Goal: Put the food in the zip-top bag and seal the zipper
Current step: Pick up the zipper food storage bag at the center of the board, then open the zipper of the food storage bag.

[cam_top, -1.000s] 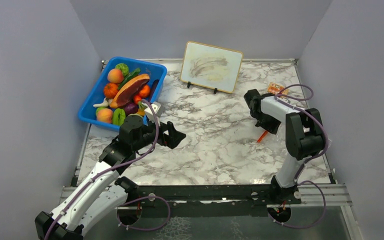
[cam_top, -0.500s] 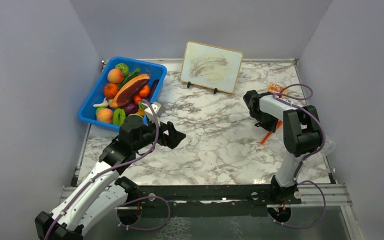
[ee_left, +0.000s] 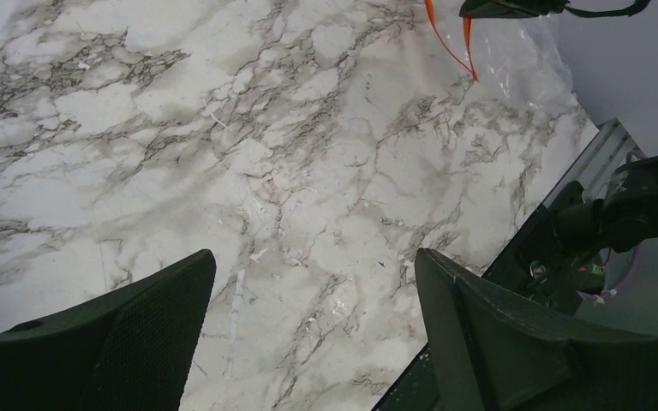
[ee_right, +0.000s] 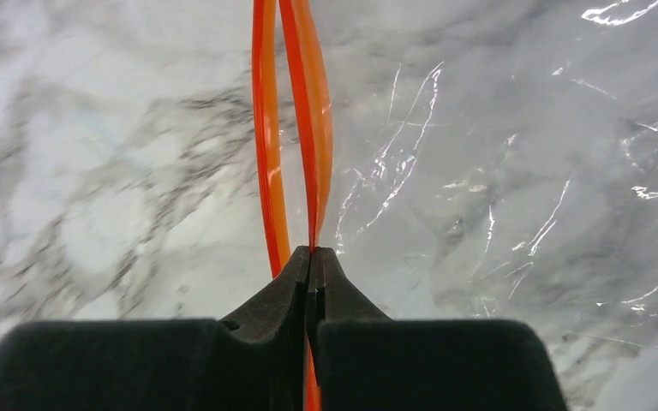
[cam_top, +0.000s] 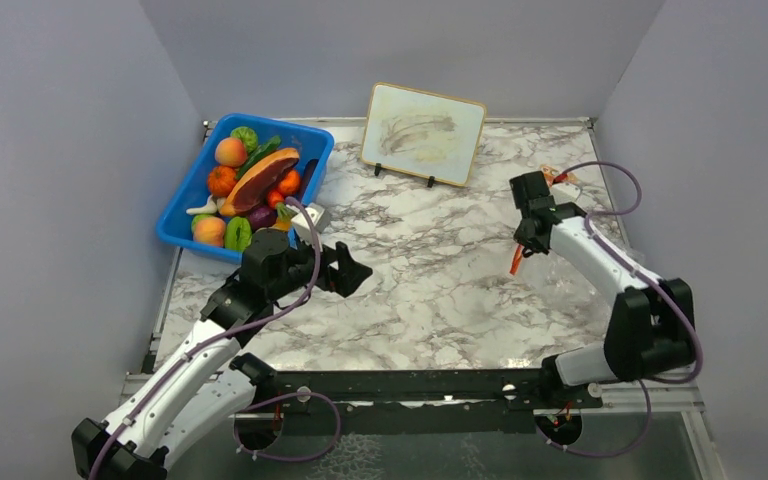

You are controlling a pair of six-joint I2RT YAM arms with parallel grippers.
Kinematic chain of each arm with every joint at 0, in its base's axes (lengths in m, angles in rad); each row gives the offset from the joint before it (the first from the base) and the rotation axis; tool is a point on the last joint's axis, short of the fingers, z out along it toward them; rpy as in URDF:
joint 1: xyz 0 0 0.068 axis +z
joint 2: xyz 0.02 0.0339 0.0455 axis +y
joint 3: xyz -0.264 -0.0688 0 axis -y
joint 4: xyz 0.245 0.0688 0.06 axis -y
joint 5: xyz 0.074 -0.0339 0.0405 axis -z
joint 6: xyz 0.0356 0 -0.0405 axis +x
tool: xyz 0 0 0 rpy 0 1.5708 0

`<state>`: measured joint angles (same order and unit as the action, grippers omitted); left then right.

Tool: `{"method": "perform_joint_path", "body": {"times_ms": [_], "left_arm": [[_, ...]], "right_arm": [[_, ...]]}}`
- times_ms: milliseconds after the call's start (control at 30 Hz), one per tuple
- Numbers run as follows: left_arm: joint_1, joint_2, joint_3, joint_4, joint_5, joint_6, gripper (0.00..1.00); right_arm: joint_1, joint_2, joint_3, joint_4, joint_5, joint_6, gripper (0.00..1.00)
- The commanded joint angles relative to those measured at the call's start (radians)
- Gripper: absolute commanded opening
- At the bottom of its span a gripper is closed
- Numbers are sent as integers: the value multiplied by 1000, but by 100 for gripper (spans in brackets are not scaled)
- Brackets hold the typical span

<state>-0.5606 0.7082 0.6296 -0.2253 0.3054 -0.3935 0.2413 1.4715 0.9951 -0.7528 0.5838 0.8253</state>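
This is a robotics lab test cell, not a home or a kitchen. Plain grey walls (cam_top: 70, 200) close three sides of a marble-patterned bench (cam_top: 430, 290). Two white-and-black robot arms, the left arm (cam_top: 200, 350) and the right arm (cam_top: 600, 262), are bolted to a black metal rail (cam_top: 410, 383). The food (cam_top: 260, 180) in the blue bin (cam_top: 188, 205) is glossy plastic toys.

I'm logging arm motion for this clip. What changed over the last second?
The right arm's elbow swung out to the right and toward the near edge. The right gripper, shut on the zipper, carried it slightly left and farther back. The zipper was newly grasped; nothing visibly was released. The left gripper, open, the blue bin and the food in it stayed put.
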Motion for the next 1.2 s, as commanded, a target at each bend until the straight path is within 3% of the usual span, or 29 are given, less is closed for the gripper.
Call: {"method": "perform_joint_path", "body": {"times_ms": [0,200,367,433,567,967,1167], "left_arm": [[-5,64,39,-3,46,-24,88],[-5,159,98,-29,96,-79,84],[-6,163,100,47,27,-241,80],[-5,180,102,97,62,-296,77],[-6,291,153,146,207,-374,75],[-40,493,121,421,338,-504,83],[-58,582,122,466,278,-519,78]], "right_arm": [[7,-161,-55,200,-295,-215,1],[22,-311,-104,278,-675,-366,1],[88,-424,-142,304,-824,-323,1],[132,-450,-152,325,-873,-286,1],[245,-472,-143,319,-829,-236,1],[350,-496,-195,407,-891,-140,1],[361,-513,-212,439,-904,-133,1]]}}
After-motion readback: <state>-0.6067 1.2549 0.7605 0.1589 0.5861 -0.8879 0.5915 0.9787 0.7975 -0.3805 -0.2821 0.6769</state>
